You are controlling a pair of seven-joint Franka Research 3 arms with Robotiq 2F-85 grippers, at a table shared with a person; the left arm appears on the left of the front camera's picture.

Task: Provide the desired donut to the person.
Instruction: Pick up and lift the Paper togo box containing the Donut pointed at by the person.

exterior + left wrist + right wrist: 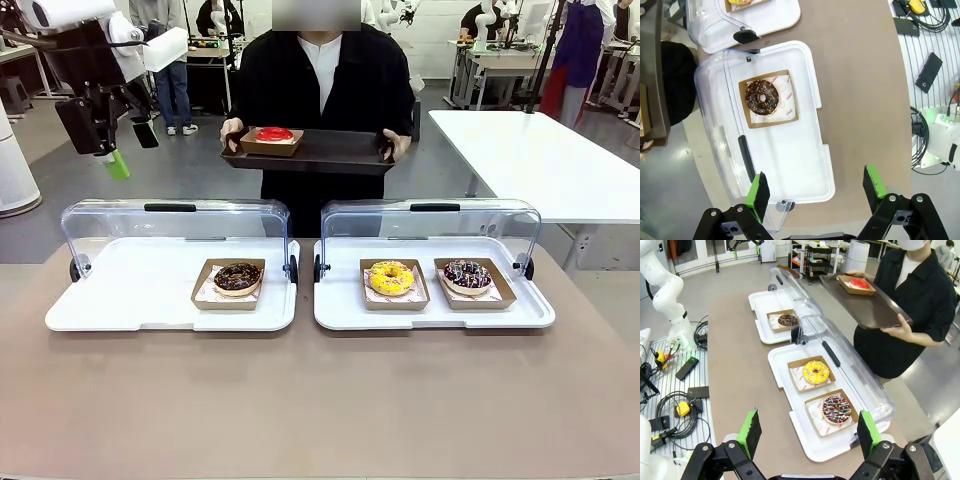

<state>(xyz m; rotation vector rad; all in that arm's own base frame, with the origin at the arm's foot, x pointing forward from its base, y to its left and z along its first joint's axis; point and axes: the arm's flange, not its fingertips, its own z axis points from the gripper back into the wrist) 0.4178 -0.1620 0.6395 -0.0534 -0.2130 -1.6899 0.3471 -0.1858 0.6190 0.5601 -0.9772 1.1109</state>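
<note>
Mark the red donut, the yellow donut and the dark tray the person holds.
red donut (283, 135), front view, on its glazed ring.
yellow donut (809, 375), right wrist view, on its iced ring.
dark tray (340, 150), front view, on its bare floor.

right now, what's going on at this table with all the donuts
A person stands at the far side holding a dark tray with a red donut on it. On the table, two white cases have their lids up: a chocolate donut sits in the left case, a yellow donut and a sprinkled donut in the right case. The left gripper and right gripper hover above, fingers open and empty.
</note>
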